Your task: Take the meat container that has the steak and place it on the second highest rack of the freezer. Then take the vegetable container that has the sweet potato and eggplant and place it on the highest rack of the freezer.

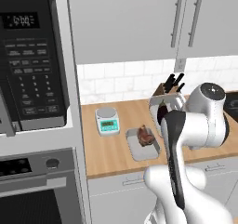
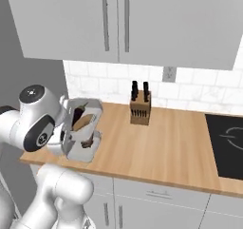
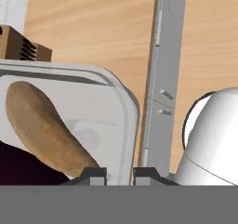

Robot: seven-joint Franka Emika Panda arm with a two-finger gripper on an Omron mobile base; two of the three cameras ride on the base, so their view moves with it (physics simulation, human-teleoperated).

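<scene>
Above the wooden tabletop (image 2: 161, 142), the fingers (image 3: 95, 174) clamp the rim of the tilted pale-grey vegetable tray (image 2: 92, 110), carrying the orange-brown sweet potato (image 3: 42, 128) and dark purple eggplant (image 2: 78, 115).

A wide stretch of bare wooden counter (image 2: 171, 142) lies open to the right of the lifted vegetable container (image 2: 84, 123), up to the black cooktop (image 2: 228, 142). A knife block (image 2: 140, 108) stands at the far wall, and the steak tray (image 1: 142, 144) and a small kitchen scale (image 1: 107, 121) sit near the left end. Upper cabinets (image 2: 142, 19) hang overhead, and a tall microwave-and-oven column (image 1: 32, 102) walls off the left.
</scene>
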